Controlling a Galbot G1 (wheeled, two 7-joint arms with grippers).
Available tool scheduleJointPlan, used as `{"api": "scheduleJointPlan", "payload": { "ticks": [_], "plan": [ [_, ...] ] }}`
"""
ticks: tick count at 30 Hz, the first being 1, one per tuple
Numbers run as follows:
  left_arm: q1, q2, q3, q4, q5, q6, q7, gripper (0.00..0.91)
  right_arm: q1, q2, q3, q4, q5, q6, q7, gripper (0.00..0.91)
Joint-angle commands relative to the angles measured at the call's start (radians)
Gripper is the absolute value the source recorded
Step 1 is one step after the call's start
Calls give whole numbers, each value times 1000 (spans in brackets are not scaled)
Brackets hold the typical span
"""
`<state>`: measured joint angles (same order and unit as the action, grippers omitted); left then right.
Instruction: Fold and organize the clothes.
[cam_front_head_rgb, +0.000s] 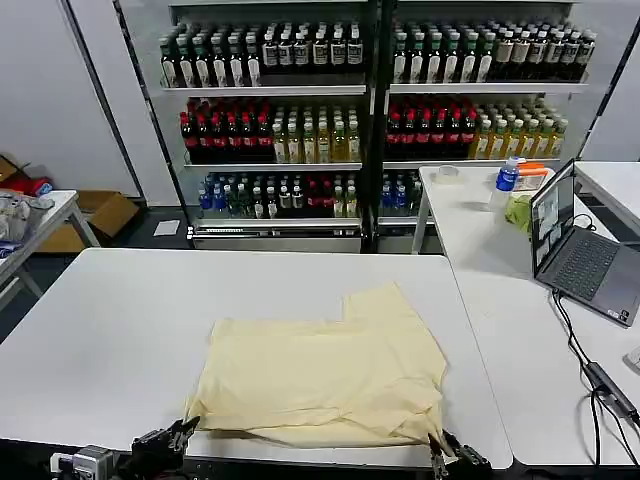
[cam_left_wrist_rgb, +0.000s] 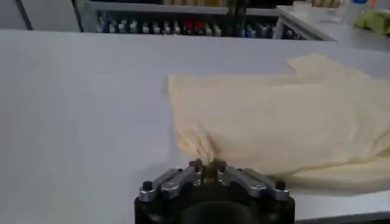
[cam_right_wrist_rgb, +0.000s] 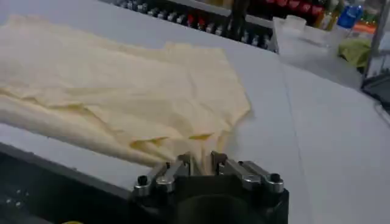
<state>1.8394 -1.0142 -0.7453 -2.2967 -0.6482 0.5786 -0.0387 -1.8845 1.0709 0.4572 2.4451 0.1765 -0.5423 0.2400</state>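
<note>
Head view gives you no readable writing: the shelf bottles (cam_front_head_rgb: 300, 50) at 12 o'clock are too small (labels illegible). T-shirt (cam_front_head_rgb: 325, 370) lies mid-table (cam_front_head_rgb: 110, 320), near hem folded under. Left gripper (cam_left_wrist_rgb: 207, 168) and right gripper (cam_right_wrist_rgb: 202, 161) each pinch a near corner, partly cut off.

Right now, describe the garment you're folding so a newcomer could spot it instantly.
Start at the large white table in front of the drinks shelves. On its near half lies the T-shirt, pale cream-yellow, partly folded, with the left gripper and right gripper at its two near corners. It is the only fabric on this table; the bright green cloth sits on the side table by the laptop.
</note>
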Motion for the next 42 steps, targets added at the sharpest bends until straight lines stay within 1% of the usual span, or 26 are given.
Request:
{"api": "scheduleJointPlan", "payload": {
  "ticks": [1, 4, 5, 7, 9, 13, 17, 18, 19, 21, 22, 23, 25, 26, 35, 37, 40, 42],
  "plan": [
    [-28, 2, -13, -16, -19, -1, -22, 907, 3, -3, 34, 43, 0, 42, 8, 907],
    [-86, 8, -34, -5, -60, -1, -53, 907, 78, -23, 69, 27, 67, 54, 31, 907],
    [-111, 14, -43, 5, -72, -2, -60, 907, 98, -28, 72, 17, 78, 55, 35, 907],
    [-146, 26, -55, 38, -93, -2, -74, 907, 194, -45, 63, -35, 112, 54, 54, 907],
    [-192, 41, -55, 89, -97, -2, -83, 907, 295, -52, 21, -94, 153, 32, 73, 907],
    [-238, 52, -39, 147, -94, -1, -87, 907, 441, -53, -67, -173, 176, 11, 84, 907],
    [-312, 60, 4, 190, -93, -1, -94, 907, 600, -46, -158, -271, 198, -8, 100, 907],
    [-354, 62, 24, 213, -95, -1, -96, 907, 654, -39, -186, -308, 216, -17, 109, 907],
    [-379, 63, 37, 226, -96, -1, -100, 907, 668, -37, -193, -318, 221, -19, 110, 907],
    [-449, 64, 78, 272, -115, -1, -118, 907, 778, -19, -241, -397, 259, -36, 135, 907],
    [-479, 66, 95, 286, -128, 0, -123, 907, 800, -14, -253, -419, 274, -36, 139, 907],
    [-524, 68, 123, 304, -137, 0, -129, 907, 861, -8, -278, -463, 284, -36, 140, 907],
    [-550, 69, 160, 344, -138, 0, -136, 907, 916, 2, -302, -511, 294, -37, 146, 907],
    [-594, 68, 186, 363, -138, 0, -141, 907, 974, 12, -327, -565, 307, -37, 150, 907],
    [-732, 40, 324, 472, -136, 0, -152, 907, 1132, 90, -409, -802, 336, -38, 159, 907],
    [-756, 38, 362, 490, -138, 0, -154, 907, 1151, 100, -414, -835, 368, -39, 167, 907],
    [-786, 35, 398, 511, -136, 0, -158, 907, 1180, 138, -412, -924, 376, -39, 166, 907],
    [-807, 32, 422, 527, -135, -1, -160, 907, 1192, 152, -411, -952, 375, -39, 165, 907]
  ]
}}
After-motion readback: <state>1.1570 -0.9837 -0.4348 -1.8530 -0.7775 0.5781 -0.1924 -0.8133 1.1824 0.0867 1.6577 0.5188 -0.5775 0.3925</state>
